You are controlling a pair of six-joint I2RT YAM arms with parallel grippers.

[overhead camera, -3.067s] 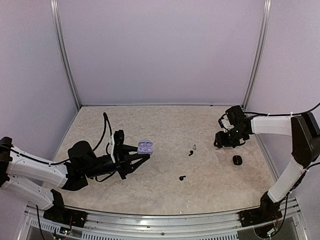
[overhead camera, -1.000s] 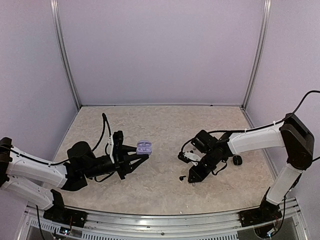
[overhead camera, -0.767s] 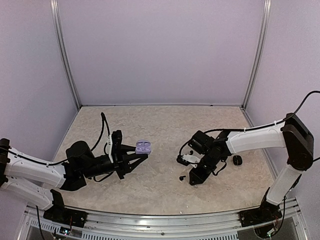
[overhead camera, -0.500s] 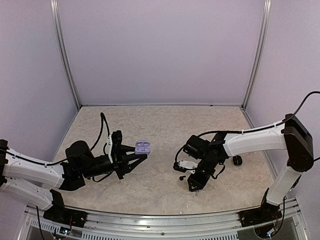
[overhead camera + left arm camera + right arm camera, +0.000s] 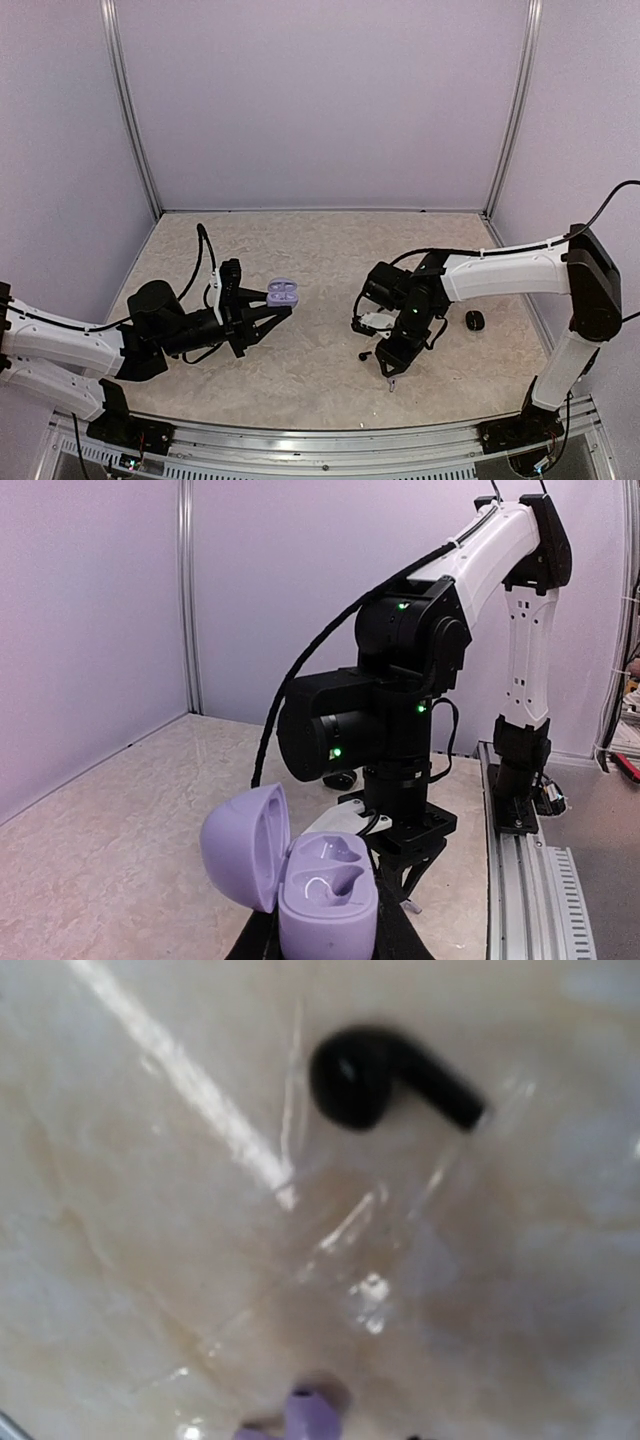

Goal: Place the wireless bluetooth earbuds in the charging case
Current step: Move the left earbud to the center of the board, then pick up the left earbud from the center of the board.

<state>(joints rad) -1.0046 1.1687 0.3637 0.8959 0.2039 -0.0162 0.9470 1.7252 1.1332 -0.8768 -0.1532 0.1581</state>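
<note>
Left tool [image 5: 280,303] clenched on the open purple charging case [image 5: 320,885], left of centre in the top view, lid tipped back. Right tool [image 5: 389,367] points down at the desk [image 5: 320,260], lower centre-right; cannot tell whether released or clenched. Black earbud [image 5: 385,1080] lies on the desk beside it, and a pale earbud [image 5: 308,1412] shows at the bottom edge of the right wrist view.

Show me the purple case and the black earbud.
purple case [image 5: 330,908], left wrist view, front of its base
black earbud [image 5: 350,1076], right wrist view, its round head
</note>
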